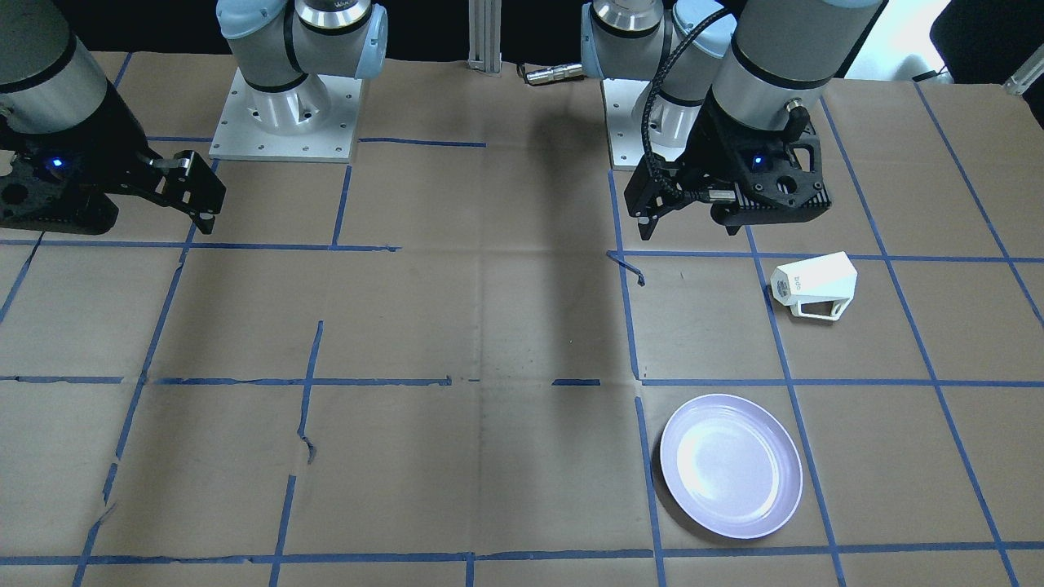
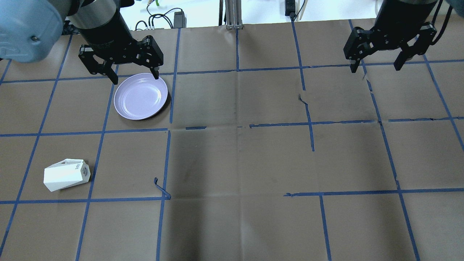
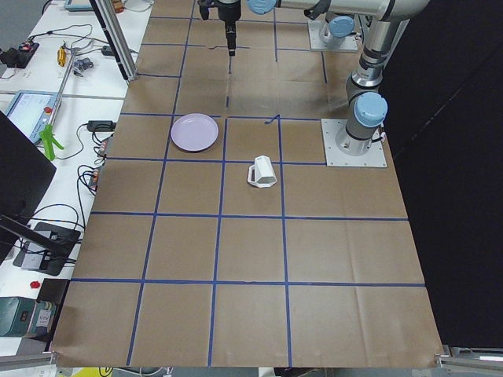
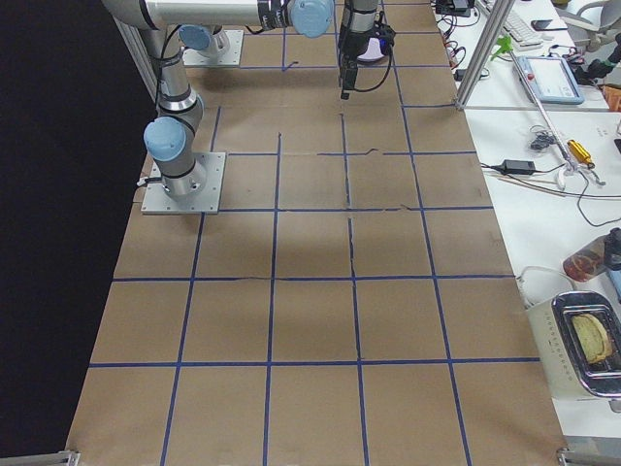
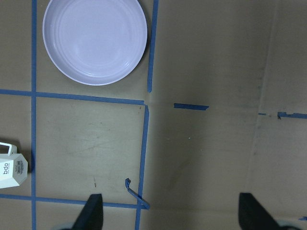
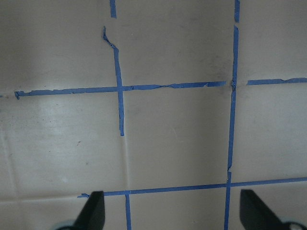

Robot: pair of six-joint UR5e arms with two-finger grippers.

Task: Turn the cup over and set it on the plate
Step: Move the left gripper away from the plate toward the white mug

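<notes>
The small white faceted hexagonal cup [image 2: 67, 174] lies on its side on the brown-paper table [image 2: 235, 163], on the robot's left. Its logo-marked base points toward the table's middle and its mouth toward the left end. Its angular open-frame handle [image 1: 822, 308] sticks out on the side away from the robot. The round pale lavender glossy plate [image 2: 140, 96] sits with nothing on it in the next taped square farther out, well apart from the cup.

The left gripper [image 2: 136, 78] hangs high, its jaws spread wide with nothing between them. The right gripper [image 2: 375, 69] hangs equally wide and empty over the other half of the table.

The step in hand looks like the reach for the cup, and the left arm is the natural one for it. The body tapers, so jaws closing across the facets may squeeze it out toward the base. A hold near the wider mouth end, on two opposite flat facets and away from the handle, should sit firmer. It should also leave the wrist free to tip the cup upright.

Bare paper lies all round the cup, and the side view shows both cup and plate well in from the table's edges. The only thing close is a loose curl of blue tape [image 2: 161, 188] lifted off the grid, near the cup but not touching. At the plate, the shallow raised rim is the edge to mind, so aim for the flat centre.
</notes>
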